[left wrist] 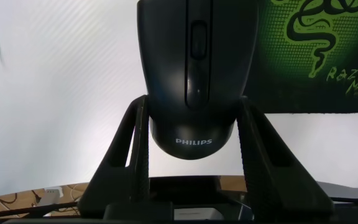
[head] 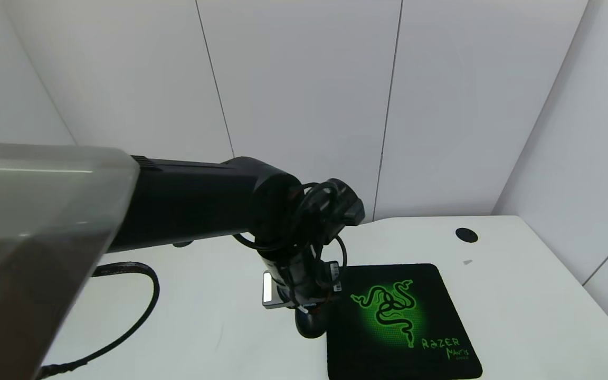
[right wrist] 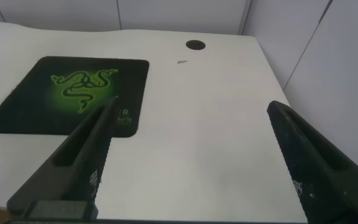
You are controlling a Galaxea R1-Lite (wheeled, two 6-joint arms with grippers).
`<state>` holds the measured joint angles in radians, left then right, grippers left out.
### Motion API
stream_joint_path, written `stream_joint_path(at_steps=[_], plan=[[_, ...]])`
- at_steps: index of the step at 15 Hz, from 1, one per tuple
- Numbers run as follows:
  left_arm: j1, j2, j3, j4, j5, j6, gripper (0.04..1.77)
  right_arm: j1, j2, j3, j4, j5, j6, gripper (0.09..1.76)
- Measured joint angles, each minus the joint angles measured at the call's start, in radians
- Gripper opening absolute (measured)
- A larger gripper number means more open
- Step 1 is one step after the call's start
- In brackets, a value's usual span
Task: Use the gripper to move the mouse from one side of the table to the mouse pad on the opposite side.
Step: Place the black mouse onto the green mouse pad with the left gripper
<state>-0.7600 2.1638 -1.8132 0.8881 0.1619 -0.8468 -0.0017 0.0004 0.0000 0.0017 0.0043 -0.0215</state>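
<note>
My left gripper point(head: 305, 311) points down at the white table point(head: 520, 295) and is shut on the black mouse point(head: 310, 324), just left of the mouse pad point(head: 399, 322). In the left wrist view both fingers point(left wrist: 135, 137) press the sides of the mouse point(left wrist: 194, 68), whose white logo faces the camera; its right side hides the left edge of the pad point(left wrist: 319, 56). The mouse hangs above the table. My right gripper point(right wrist: 192, 107) is open and empty over bare table to the right of the pad point(right wrist: 67, 93); it is out of the head view.
A round black grommet hole point(head: 466, 235) lies behind the pad on the right and also shows in the right wrist view point(right wrist: 195, 45). A loose black cable point(head: 140, 311) loops over the table's left part. The left arm's grey shell point(head: 29, 237) hides the near left.
</note>
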Motion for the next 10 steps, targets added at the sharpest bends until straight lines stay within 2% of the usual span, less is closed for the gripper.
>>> stream_joint_path(at_steps=[5, 10], plan=[[-0.067, 0.110, -0.149, 0.051, 0.013, -0.054, 0.88, 0.000, 0.000, 0.000, 0.000, 0.000, 0.000, 1.71], [-0.123, 0.170, -0.174, 0.004, 0.037, -0.074, 0.88, 0.000, 0.000, 0.000, 0.000, 0.000, 0.000, 1.71]])
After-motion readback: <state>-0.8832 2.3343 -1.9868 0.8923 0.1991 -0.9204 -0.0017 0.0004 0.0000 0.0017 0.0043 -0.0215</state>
